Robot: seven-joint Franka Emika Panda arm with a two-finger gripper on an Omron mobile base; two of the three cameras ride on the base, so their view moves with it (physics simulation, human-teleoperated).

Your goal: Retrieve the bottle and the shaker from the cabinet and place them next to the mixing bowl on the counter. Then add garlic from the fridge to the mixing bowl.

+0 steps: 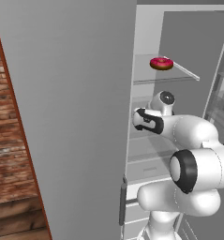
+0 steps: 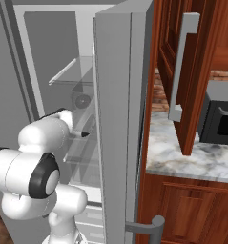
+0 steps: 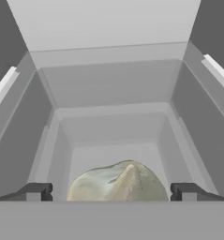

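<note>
The garlic (image 3: 120, 180), a pale lumpy bulb, lies on the floor of a grey fridge (image 1: 179, 37) compartment. In the hand view it sits directly between my two dark fingertips (image 3: 36, 192). My gripper (image 3: 111, 192) is open, with one jaw on each side of the bulb and apart from it. In both base views my white arm (image 1: 193, 131) reaches forward into the open fridge. The bottle, the shaker and the mixing bowl are out of view.
A pink donut (image 1: 161, 63) rests on a glass shelf above my arm. The open fridge door (image 2: 120, 119) stands close on the right, and the other grey door (image 1: 71, 117) on the left. Beyond are a wooden cabinet door (image 2: 191, 71), a marble counter (image 2: 182, 157) and a microwave (image 2: 222, 121).
</note>
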